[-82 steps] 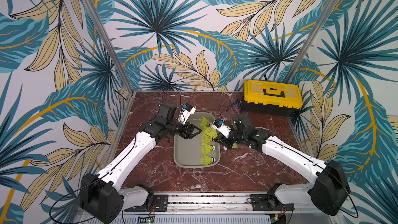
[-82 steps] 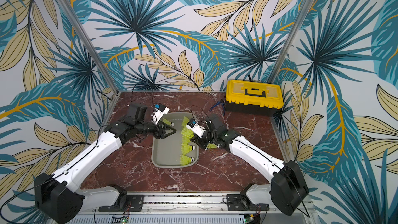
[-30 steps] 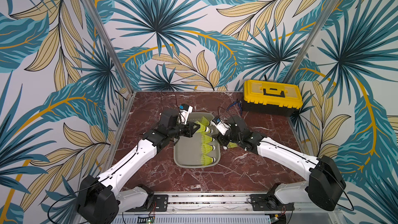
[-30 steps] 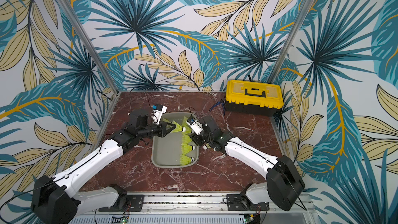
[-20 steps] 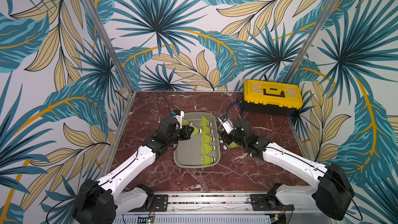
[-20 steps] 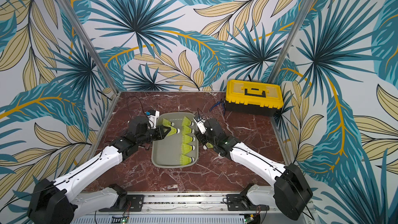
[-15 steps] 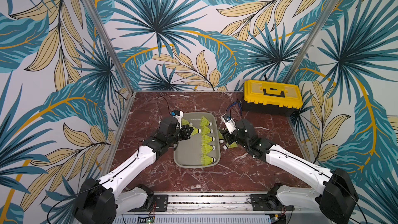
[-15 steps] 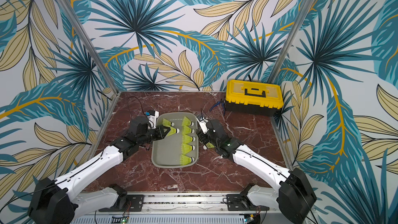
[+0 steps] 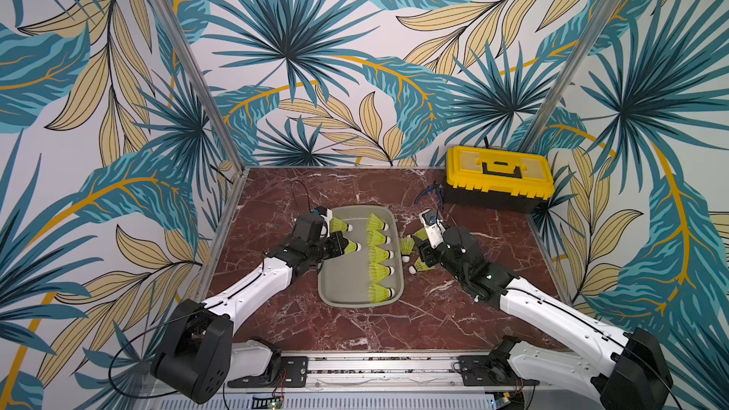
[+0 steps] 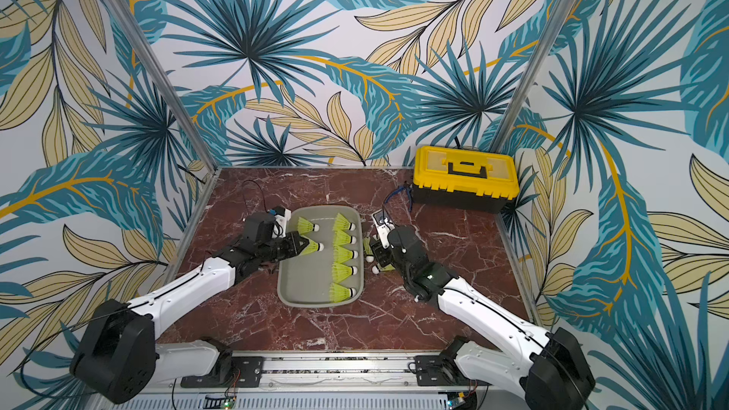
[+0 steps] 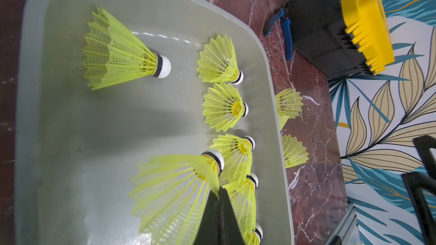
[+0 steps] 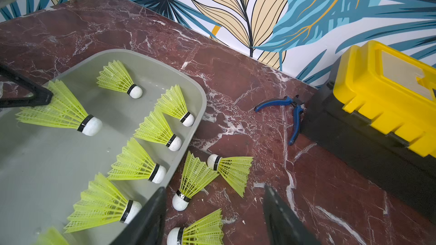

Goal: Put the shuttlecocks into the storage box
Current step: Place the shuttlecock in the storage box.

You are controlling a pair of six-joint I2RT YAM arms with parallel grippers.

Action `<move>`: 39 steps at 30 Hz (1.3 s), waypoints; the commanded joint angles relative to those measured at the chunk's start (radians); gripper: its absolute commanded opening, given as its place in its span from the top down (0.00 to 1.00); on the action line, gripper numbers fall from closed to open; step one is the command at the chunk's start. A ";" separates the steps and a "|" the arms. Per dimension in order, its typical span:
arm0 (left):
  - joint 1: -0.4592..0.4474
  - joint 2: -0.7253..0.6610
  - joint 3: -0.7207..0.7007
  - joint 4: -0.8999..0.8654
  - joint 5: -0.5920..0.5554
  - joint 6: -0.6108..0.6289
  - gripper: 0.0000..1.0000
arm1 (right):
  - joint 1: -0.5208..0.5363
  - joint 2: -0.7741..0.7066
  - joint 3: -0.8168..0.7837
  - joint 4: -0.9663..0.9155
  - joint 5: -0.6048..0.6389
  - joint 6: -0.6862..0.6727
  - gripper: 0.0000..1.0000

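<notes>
- With the left end effector [image 11: 218, 193] clamped on the skirt edge of one shuttlecock [image 11: 175, 185] low over the storage box [image 11: 271, 86], lower until the white tip meets the grey floor, then let go.
- Aim for the bare floor on the box's left side, next to the lone shuttlecock [image 9: 340, 226] lying there and clear of the row of five [image 9: 379, 256] along the right wall.
- Open gently; the thin mesh skirt will probably spring and roll.
- Back out along the skirt's axis to avoid dragging it.
- With the right end effector [image 12: 214, 187] about half open and empty, hovering over three loose shuttlecocks [image 12: 194, 180] on the tabletop [image 12: 236, 78] just beside the box's rim, take one at a time.
- Beware the two with overlapping skirts; lifting one will likely nudge the other.
- Pinch at the skirt edge, as on the left, and carry over the low rim.
- Nothing legible anywhere: no brand or label on the yellow-lidded toolbox [image 9: 499, 179], the blue-handled pliers [image 12: 291, 116] or the shuttlecocks, just a dark band by each white tip.
</notes>
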 commanded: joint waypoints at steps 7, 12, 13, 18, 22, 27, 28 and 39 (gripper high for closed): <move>0.031 0.078 0.035 -0.007 0.006 0.073 1.00 | 0.003 -0.018 -0.025 0.004 0.036 0.021 0.35; 0.057 0.113 0.054 -0.008 0.000 0.101 1.00 | 0.003 -0.016 -0.026 0.001 0.036 0.031 0.35; 0.062 0.123 0.060 -0.010 0.002 0.108 1.00 | 0.004 -0.015 -0.028 0.002 0.036 0.030 0.35; 0.080 0.170 0.091 -0.016 0.011 0.134 1.00 | 0.003 -0.013 -0.032 0.000 0.037 0.034 0.35; 0.096 0.195 0.109 -0.022 0.008 0.147 1.00 | 0.003 -0.012 -0.034 -0.004 0.039 0.036 0.35; 0.111 0.212 0.129 -0.025 0.003 0.169 1.00 | 0.003 -0.015 -0.036 -0.010 0.039 0.037 0.35; 0.114 0.216 0.134 -0.025 0.003 0.172 1.00 | 0.003 -0.015 -0.037 -0.010 0.038 0.038 0.35; 0.126 0.267 0.190 -0.052 -0.023 0.194 1.00 | 0.003 -0.015 -0.036 -0.016 0.037 0.038 0.35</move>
